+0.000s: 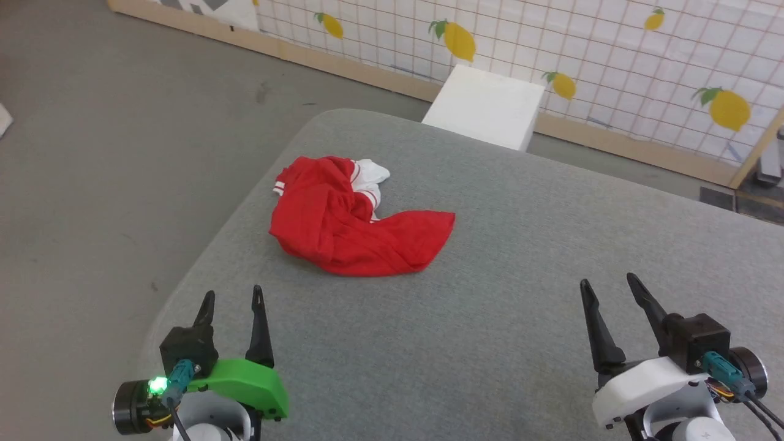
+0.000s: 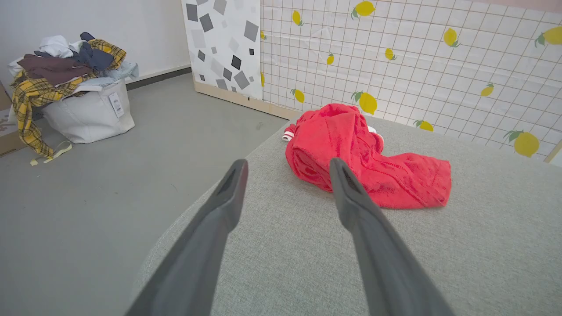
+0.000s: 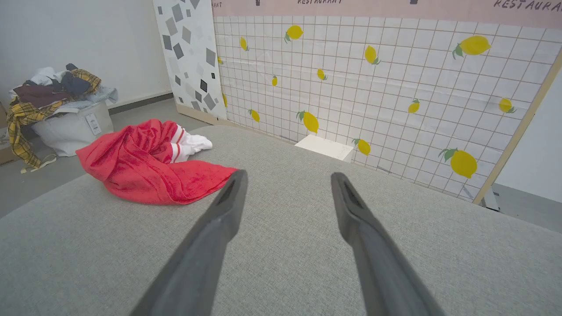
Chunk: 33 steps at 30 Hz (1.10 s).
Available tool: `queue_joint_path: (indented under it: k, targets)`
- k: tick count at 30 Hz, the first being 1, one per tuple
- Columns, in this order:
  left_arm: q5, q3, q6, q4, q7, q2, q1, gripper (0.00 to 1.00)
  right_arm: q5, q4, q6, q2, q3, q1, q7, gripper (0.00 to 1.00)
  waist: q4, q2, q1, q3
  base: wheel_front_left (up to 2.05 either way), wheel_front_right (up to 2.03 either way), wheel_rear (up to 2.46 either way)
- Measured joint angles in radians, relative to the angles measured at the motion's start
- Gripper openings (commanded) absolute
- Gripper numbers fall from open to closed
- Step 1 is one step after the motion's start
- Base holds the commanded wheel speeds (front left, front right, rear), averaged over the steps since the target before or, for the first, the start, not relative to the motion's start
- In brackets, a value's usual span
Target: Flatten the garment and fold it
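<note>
Fingers of the left gripper (image 1: 233,291) stand apart, holding nothing, over the grey padded table (image 1: 490,343) near its left edge. Ahead lies the red T-shirt (image 1: 343,226), crumpled, its white sleeve bunched at the far side. Farther right, the right gripper (image 1: 607,280) hovers well apart from it, likewise spread and empty.

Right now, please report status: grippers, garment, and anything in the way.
Left gripper open, empty, short of the garment. Right gripper open, empty. Garment crumpled on the grey table, not flattened. No obstacle between.

"RESTAURANT" repeated in dark letters, pink band (image 3: 439,8), above lemon-patterned wall (image 3: 395,87)
</note>
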Motion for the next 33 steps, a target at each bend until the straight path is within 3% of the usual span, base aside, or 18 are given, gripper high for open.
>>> queue_joint_path:
  k: [24, 33]
  targets:
    - [-0.065, -0.037, 0.043, 0.048, -0.047, 0.017, -0.017, 1.0, 0.017, 0.033, 0.0, 0.0, 0.001, -0.019, -0.036, 1.0, 0.11, 0.0, -0.0001, 0.003, 0.0, 0.0, 0.0]
    - [-0.141, -0.061, -0.021, 0.12, -0.023, 0.023, -0.186, 1.0, 0.016, 0.029, 0.0, 0.001, 0.01, -0.047, -0.034, 1.0, 0.103, 0.0, -0.0001, 0.052, 0.0, 0.0, 0.0]
